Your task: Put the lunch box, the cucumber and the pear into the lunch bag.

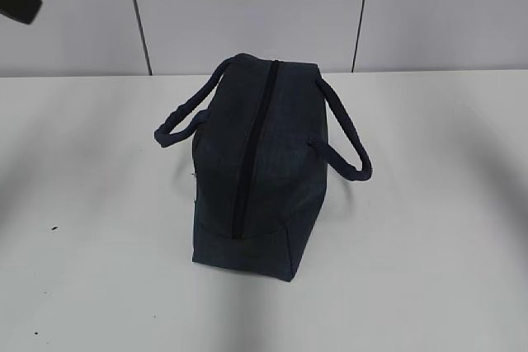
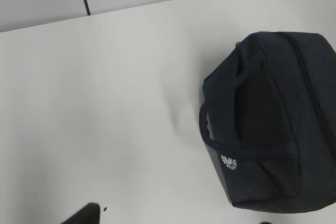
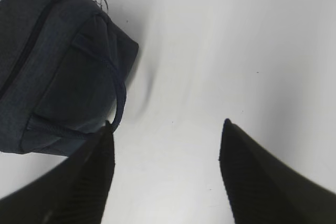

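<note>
Bag [image 1: 264, 162] sits upright mid-table [image 1: 429, 269], zipper [image 1: 252, 146] shut along the top, handles [image 1: 342, 138] flopped out to each side. Small white logo [image 2: 229, 161] on the side facing the L cam. R claw [image 3: 165, 129] hangs open over bare table just beside the bag, holding nothing. L claw: only a dark sliver in view, spread wide, nothing seen in it.

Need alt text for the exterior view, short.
A dark navy lunch bag stands alone in the middle of a white table, its zipper closed along the top and a padded loop handle drooping to each side. No food or lunch box is visible, and only dark arm tips show in the upper corners.
</note>
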